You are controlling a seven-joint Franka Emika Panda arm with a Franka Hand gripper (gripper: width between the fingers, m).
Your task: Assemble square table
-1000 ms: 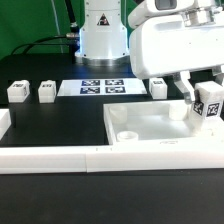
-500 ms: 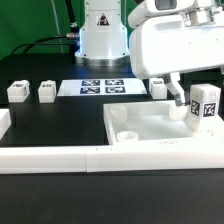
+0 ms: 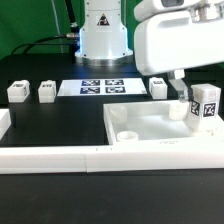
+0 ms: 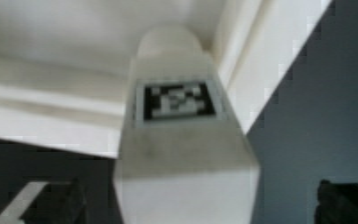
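Note:
The square table's white slab (image 3: 150,130) lies with its raised rim up at the exterior view's right. One white tagged leg (image 3: 205,106) stands upright in the slab's near right corner socket. My gripper (image 3: 202,96) hangs just over it, open. In the wrist view the leg (image 4: 185,140) rises between my fingers (image 4: 23,205), with a dark gap on each side, so nothing is gripped. Three more legs stand on the black table: two at the left (image 3: 17,91) (image 3: 46,91) and one behind the slab (image 3: 158,87).
The marker board (image 3: 103,87) lies flat behind the slab, before the robot's white base (image 3: 103,35). A long white border bar (image 3: 60,157) runs along the front, and another white block (image 3: 4,122) stands at the left edge.
The leg was tilted in my grip a second ago. It now stands upright in the corner socket, and my jaws have opened off it.

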